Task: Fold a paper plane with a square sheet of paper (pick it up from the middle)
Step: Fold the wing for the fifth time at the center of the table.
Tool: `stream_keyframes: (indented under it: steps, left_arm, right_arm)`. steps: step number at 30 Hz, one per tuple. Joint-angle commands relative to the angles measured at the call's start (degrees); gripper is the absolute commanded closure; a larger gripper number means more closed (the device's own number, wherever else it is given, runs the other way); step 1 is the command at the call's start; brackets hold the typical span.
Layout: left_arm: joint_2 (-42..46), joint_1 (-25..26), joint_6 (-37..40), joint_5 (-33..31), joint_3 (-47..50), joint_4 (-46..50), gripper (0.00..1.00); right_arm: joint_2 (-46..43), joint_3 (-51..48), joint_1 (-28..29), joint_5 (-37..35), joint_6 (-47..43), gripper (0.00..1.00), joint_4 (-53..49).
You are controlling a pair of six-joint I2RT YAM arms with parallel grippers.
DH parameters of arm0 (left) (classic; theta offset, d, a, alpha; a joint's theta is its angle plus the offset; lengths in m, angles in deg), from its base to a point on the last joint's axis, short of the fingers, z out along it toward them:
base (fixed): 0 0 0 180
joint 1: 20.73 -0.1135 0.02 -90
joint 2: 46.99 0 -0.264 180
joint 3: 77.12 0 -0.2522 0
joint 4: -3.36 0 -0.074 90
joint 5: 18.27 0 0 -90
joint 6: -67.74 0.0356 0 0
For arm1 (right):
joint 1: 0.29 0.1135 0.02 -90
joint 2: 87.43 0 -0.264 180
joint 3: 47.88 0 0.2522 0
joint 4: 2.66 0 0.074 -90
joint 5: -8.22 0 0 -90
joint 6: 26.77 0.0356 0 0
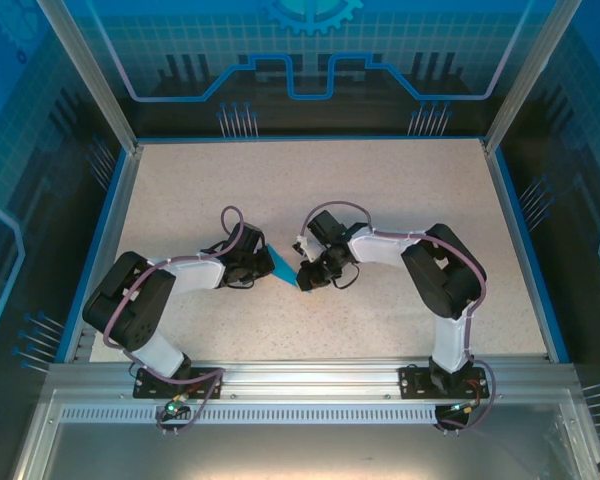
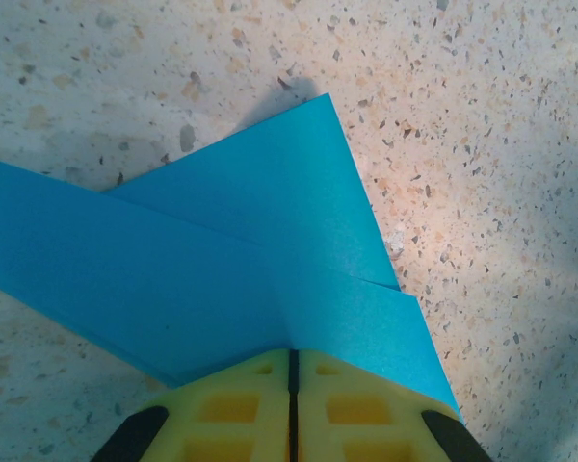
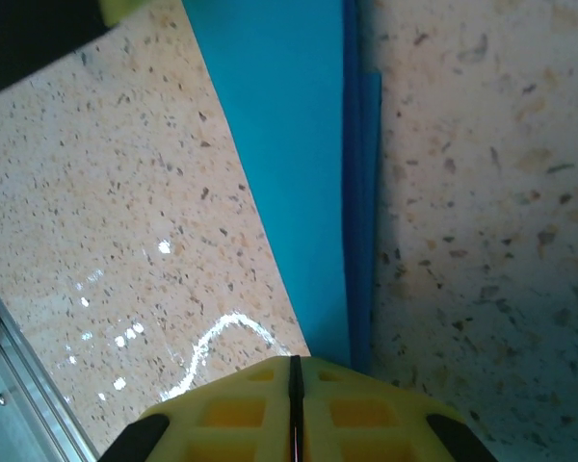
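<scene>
The folding looked about midway. The thin blue paper (image 1: 283, 268) sat at the middle of the speckled, stone-like bench (image 1: 380, 200), layered into pointed flaps with sharp creases. The left pincer (image 2: 292, 364) was pressed together on its wide end, and the right pincer (image 3: 294, 371) was pinching its narrow folded edge. The next move probably called for an aligned, firmly pressed crease without tearing the paper.

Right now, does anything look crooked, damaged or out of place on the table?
Nothing looks torn or spilled. The blue paper is folded unevenly: in the right wrist view, a lower layer sticks out beside the upper edge.
</scene>
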State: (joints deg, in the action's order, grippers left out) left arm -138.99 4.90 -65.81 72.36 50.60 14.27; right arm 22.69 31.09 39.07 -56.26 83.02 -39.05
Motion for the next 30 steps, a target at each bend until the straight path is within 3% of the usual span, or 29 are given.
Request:
stream_keyframes:
  steps: [1,8,17,24,30]
  left_arm:
    - [-1.69,-0.62,0.09,-2.72,0.03,3.36,0.90]
    - [-1.68,-0.62,0.31,-2.65,-0.28,3.52,0.89]
    - [0.50,-0.50,0.75,-1.21,-1.47,4.20,0.86]
    - [6.82,0.55,0.42,0.36,-4.27,8.35,0.65]
    - [7.87,2.24,-3.28,-2.87,-7.46,15.11,0.45]
  right_arm:
    - [0.68,-1.66,-0.62,0.08,-1.36,0.91,-1.94]
    - [-1.84,-7.92,-1.42,0.32,-1.59,0.91,-2.05]
    - [-12.78,-13.86,-3.41,-2.40,1.19,0.88,0.96]
    - [-22.70,-14.15,-3.67,-22.79,5.65,0.68,2.32]
    - [-25.80,-13.70,-3.76,-37.03,9.41,0.51,1.62]
